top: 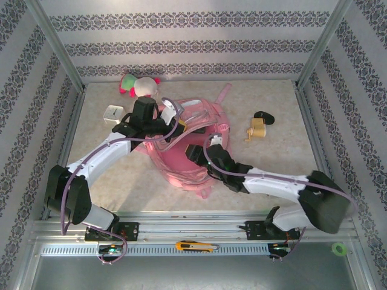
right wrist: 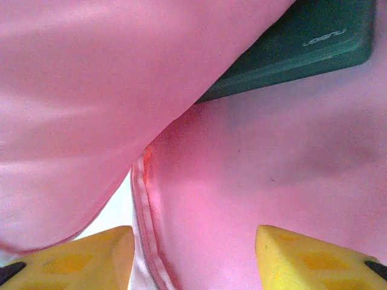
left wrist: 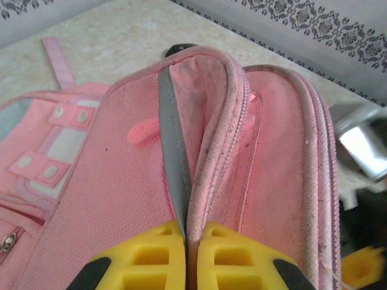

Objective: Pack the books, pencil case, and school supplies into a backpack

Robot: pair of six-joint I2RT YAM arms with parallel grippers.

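Right wrist view has the green pencil case (right wrist: 296,48) already inside the pink backpack (right wrist: 91,90), right gripper (right wrist: 193,248) parted and empty near it, left gripper (left wrist: 190,241) pinched on the rim, while a yellowish piece (top: 257,128), possibly a supply, waits outside on the table (top: 272,96).

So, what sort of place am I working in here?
Probably a staged lab test cell: patterned wallpapered panels in bare aluminium framing box in a beige marbled tabletop, where a pink fabric backpack lies.
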